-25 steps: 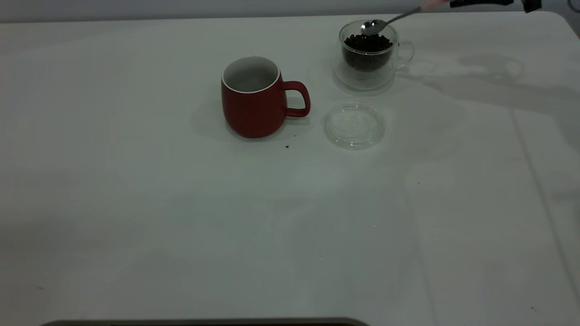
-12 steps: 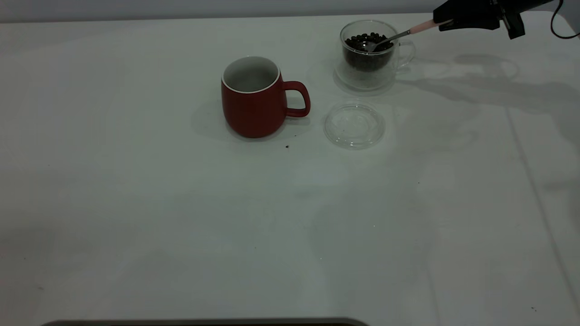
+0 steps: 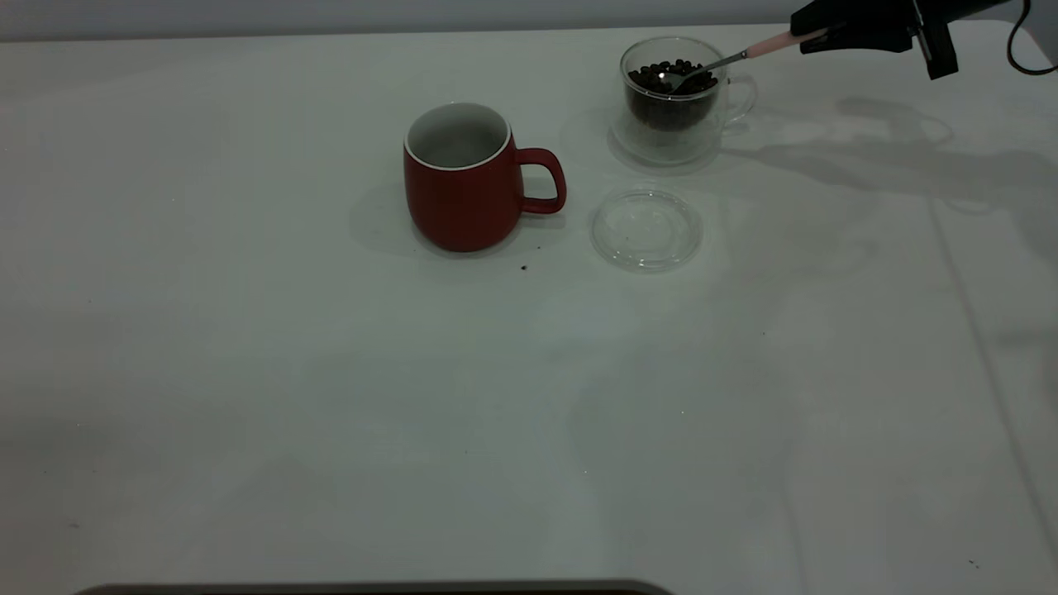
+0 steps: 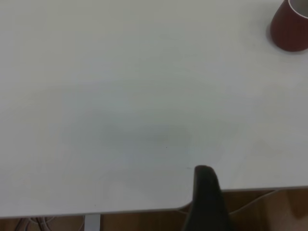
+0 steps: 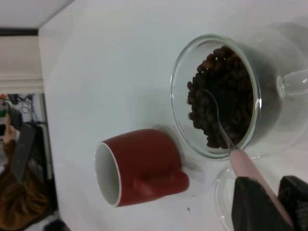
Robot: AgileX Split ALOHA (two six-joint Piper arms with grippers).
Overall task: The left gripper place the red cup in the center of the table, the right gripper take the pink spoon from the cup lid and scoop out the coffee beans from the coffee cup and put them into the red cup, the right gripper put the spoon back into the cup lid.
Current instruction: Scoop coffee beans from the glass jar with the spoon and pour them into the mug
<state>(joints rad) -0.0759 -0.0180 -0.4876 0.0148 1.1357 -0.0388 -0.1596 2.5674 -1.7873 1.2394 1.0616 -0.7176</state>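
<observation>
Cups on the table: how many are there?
2. A red cup stands near the middle of the table; a glass cup of coffee beans stands farther back to its right, with the spoon dipped in.

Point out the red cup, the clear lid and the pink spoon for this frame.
red cup (image 3: 459,198): exterior view, on the outer wall of its body.
clear lid (image 3: 646,229): exterior view, on its flat middle.
pink spoon (image 5: 248,166): right wrist view, on the pink handle just outside the glass rim.

Lab-like room, bare white table (image 3: 331,413), loose cables (image 4: 33,222)
</observation>
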